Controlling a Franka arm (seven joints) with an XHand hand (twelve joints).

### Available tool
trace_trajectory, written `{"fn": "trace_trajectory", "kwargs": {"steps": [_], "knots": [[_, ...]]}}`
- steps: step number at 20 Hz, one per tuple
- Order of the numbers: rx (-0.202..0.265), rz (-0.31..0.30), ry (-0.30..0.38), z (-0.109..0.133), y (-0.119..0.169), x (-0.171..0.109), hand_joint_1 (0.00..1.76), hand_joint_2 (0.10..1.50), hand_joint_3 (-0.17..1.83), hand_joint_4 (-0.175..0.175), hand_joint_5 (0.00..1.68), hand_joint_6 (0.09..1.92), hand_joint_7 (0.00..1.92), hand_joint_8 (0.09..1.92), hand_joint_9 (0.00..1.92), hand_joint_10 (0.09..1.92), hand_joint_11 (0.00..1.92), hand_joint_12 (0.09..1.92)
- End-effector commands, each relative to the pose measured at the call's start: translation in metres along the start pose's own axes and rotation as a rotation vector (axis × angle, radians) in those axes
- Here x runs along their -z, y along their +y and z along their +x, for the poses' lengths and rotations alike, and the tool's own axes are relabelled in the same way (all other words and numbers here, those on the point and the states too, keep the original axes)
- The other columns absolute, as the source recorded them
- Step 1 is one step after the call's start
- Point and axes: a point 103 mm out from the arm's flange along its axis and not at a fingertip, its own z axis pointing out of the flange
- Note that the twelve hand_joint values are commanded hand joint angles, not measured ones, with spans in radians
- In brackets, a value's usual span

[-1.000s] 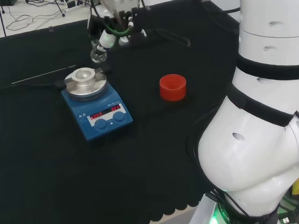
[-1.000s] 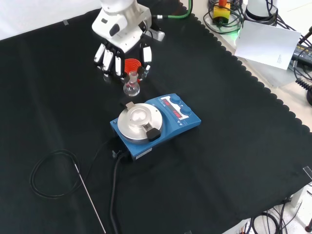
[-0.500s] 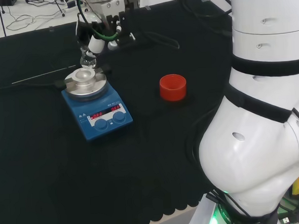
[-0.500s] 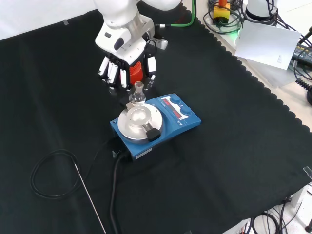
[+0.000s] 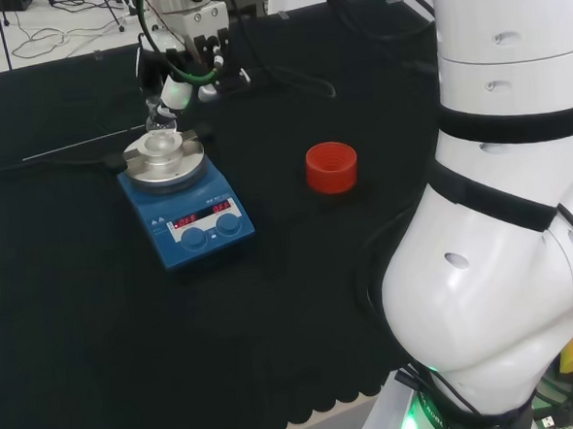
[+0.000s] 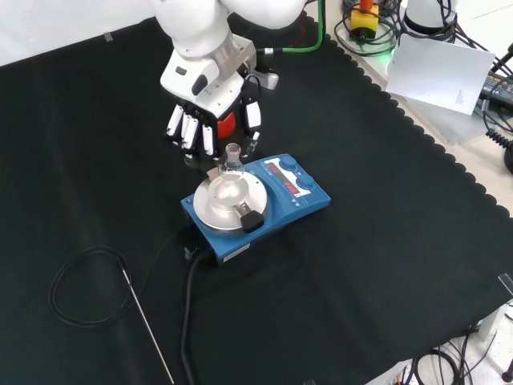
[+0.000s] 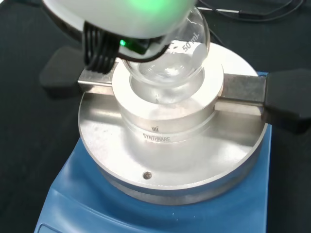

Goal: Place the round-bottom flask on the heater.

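A small clear round-bottom flask (image 6: 232, 163) hangs upright by its neck from my hand (image 6: 210, 115), whose fingers and thumb pinch it. Its bulb (image 7: 170, 58) is right over the hollow of the round metal block (image 7: 165, 121) on the blue heater (image 6: 280, 196); I cannot tell whether glass and metal touch. In the head view the flask (image 5: 160, 117) is just above the block (image 5: 163, 156), under the hand (image 5: 176, 71). A blurred white part of the hand (image 7: 121, 14) shows in the wrist view.
A red ribbed ring stand (image 5: 331, 166) sits on the cloth to the right of the heater in the head view. The heater's black cable (image 6: 191, 321), a coiled lead (image 6: 80, 289) and a thin metal rod (image 6: 148, 329) lie in front of the heater.
The hand has carried the flask a short way to over the heater's block and lowered it toward the hollow.
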Motion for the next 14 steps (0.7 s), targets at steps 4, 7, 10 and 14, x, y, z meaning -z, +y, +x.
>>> {"fn": "trace_trajectory", "kwargs": {"steps": [4,7,10,14], "knots": [[0.013,0.026,0.005,-0.002,0.009,-0.008,1.11,0.58,0.86,0.175,1.23,0.86,0.59,0.65,0.80,0.53,0.42,1.32],[0.009,0.026,0.003,-0.001,0.013,-0.010,1.12,0.58,0.86,0.175,1.23,0.86,0.59,0.65,0.80,0.53,0.42,1.32],[0.017,0.020,0.015,-0.003,0.012,-0.010,1.12,0.58,0.86,0.175,1.23,0.86,0.59,0.65,0.80,0.52,0.42,1.32],[0.016,0.031,-0.001,-0.001,0.014,-0.011,1.12,0.58,0.86,0.175,1.23,0.86,0.59,0.65,0.80,0.52,0.42,1.32]]}}
